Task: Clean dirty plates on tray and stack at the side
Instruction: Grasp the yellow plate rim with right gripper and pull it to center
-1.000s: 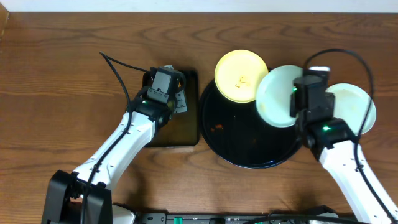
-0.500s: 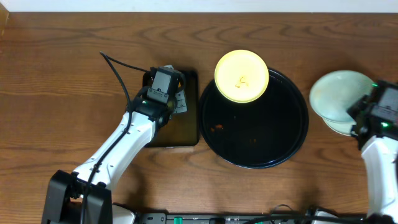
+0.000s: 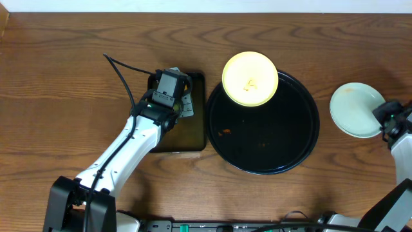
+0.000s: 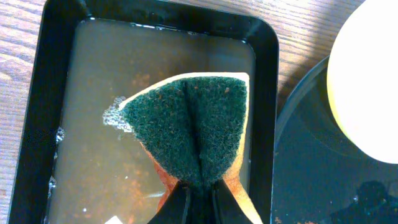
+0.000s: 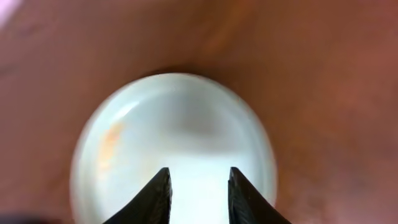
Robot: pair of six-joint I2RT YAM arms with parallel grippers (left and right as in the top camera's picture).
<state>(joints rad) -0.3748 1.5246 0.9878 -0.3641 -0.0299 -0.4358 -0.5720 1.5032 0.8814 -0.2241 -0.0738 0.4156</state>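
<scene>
Right gripper (image 5: 196, 193) jaws apart over mint plate (image 5: 174, 124) | left gripper (image 4: 198, 190) pinches sponge (image 4: 186, 124) | risk — orange smear (image 5: 109, 140) likely ends up stacked unwiped

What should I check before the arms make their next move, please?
1. Sponge held in left gripper: ok, over the basin.
2. Yellow plate clean: not ok, smear at centre.
3. Yellow plate fully on the tray: not ok, overhangs its rim.
4. Mint plate off the tray: ok.
5. Right gripper open: ok, fingers apart, view blurred.
</scene>
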